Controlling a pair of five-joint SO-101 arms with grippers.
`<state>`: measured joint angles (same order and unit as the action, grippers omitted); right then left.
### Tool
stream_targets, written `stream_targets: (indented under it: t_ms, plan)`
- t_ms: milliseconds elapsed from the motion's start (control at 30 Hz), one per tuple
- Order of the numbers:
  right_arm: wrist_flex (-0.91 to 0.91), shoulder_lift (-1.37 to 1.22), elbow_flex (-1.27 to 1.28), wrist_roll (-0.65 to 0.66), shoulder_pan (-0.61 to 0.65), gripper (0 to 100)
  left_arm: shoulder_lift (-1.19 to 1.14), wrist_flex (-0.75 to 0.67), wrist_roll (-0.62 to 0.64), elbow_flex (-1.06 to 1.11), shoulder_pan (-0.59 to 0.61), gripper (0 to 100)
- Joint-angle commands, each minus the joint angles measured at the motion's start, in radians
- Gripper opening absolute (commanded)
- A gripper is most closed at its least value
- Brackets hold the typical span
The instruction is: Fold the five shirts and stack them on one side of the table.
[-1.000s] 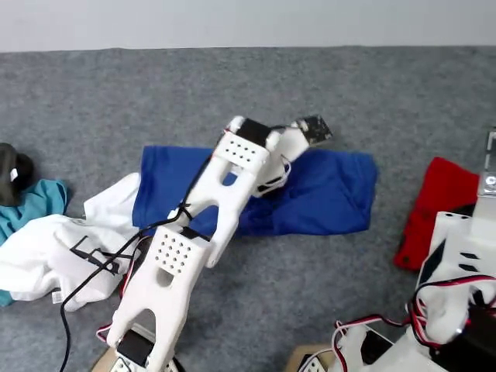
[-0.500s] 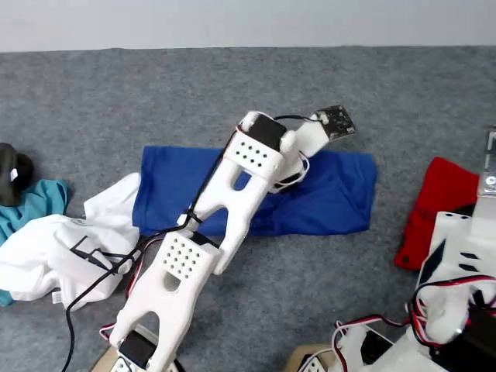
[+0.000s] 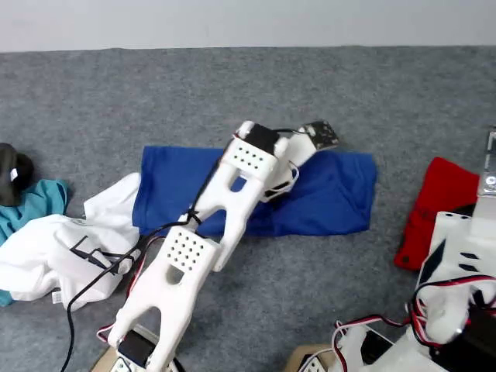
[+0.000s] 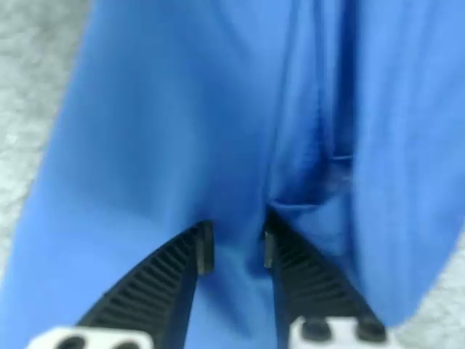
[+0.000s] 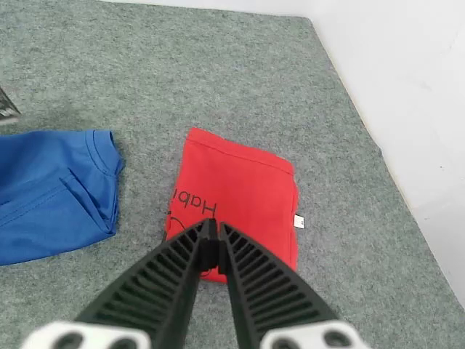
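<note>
A blue shirt (image 3: 333,194) lies folded lengthwise mid-table, its sleeve end nearest the red shirt (image 3: 438,205), which sits folded by the right edge. My left gripper (image 4: 232,243) hangs low over the blue shirt (image 4: 182,109), beside a lengthwise crease, its fingers a narrow gap apart with flat blue cloth showing between them. In the high view the left arm (image 3: 248,167) stretches across the shirt's middle. My right gripper (image 5: 214,233) is shut and empty, above the near edge of the red shirt (image 5: 232,189), with the blue shirt (image 5: 51,182) off to one side.
A crumpled white shirt (image 3: 54,248) lies at the left, overlapping the blue one's end, with a teal shirt (image 3: 35,198) under it and a black item (image 3: 12,170) at the left edge. The right arm's base (image 3: 457,294) fills the front right corner. Grey mat lies bare behind.
The left arm swung out to the right and farther back over the blue shirt, then came back toward its middle. The shirt's outline has not shifted. The right arm stayed still.
</note>
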<state>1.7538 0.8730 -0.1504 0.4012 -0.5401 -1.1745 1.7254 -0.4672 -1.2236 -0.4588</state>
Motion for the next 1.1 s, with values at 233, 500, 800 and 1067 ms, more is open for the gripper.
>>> stream_targets:
  t_ms: [233,500,800,1067]
  plan:
    - [0.041,-0.007,0.0,-0.006,-0.01,0.9,0.08,0.029,0.006,-0.053,0.014,12]
    - [0.041,-0.005,0.0,-0.006,-0.01,0.9,0.146,0.031,0.029,-0.05,-0.064,12]
    - [0.041,-0.007,0.0,-0.008,-0.01,0.9,0.115,0.028,0.031,0.062,-0.075,12]
    - [0.041,-0.012,0.0,-0.011,-0.01,0.9,0.066,0.026,-0.046,0.073,0.008,12]
